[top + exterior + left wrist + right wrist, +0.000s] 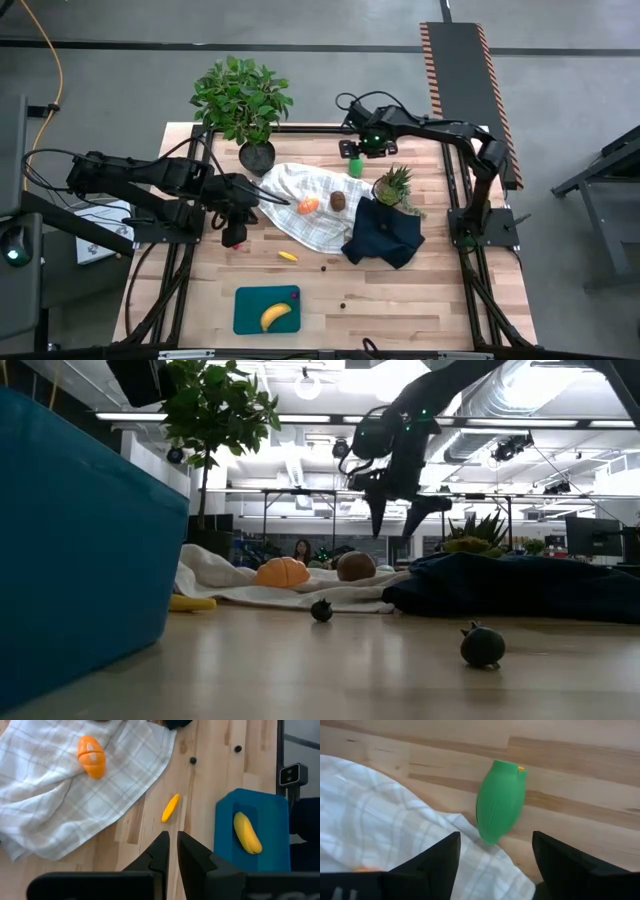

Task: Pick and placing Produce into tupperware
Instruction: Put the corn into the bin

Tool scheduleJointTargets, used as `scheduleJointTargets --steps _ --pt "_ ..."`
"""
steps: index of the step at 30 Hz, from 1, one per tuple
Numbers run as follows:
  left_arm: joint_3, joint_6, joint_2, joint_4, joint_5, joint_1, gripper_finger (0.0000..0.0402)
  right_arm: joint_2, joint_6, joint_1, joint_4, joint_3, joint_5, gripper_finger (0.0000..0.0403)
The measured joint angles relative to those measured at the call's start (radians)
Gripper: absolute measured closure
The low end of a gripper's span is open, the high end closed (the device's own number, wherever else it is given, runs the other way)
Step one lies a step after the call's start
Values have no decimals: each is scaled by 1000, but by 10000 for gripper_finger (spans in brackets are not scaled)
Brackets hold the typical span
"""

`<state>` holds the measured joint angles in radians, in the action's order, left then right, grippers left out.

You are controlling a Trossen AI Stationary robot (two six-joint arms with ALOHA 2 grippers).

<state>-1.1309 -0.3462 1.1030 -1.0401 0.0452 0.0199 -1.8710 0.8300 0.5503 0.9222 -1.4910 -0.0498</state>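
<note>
The teal tupperware [250, 300] sits near the table's front edge with a yellow banana [276, 316] lying in it. An orange piece [308, 205] and a brown kiwi-like ball [339, 200] rest on a white checked cloth [300, 225]. A small yellow piece [287, 256] and two dark bits [322, 267] [345, 304] lie on the bare wood. A green pear-shaped piece [500, 815] lies on its side at the cloth's far edge. My right gripper [495, 850] hangs open just above it, a finger on either side, touching nothing. My left gripper [172, 845] is shut and empty, above the wood left of the cloth.
A potted plant [240, 100] stands at the far left. A dark navy cloth [385, 235] lies right of the white cloth, with a small pineapple-like piece [395, 185] at its far edge. Bare wood lies between the cloths and the tupperware.
</note>
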Motion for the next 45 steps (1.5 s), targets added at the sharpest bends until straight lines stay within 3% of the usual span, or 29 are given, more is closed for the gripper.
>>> scheduleJointTargets --steps 14,45 --pt "0 -13 0 1 0 0 376 -86 -47 17 -54 0 -29 164" --pt "0 -28 0 0 -4 0 376 -88 -109 50 -81 0 -80 155"
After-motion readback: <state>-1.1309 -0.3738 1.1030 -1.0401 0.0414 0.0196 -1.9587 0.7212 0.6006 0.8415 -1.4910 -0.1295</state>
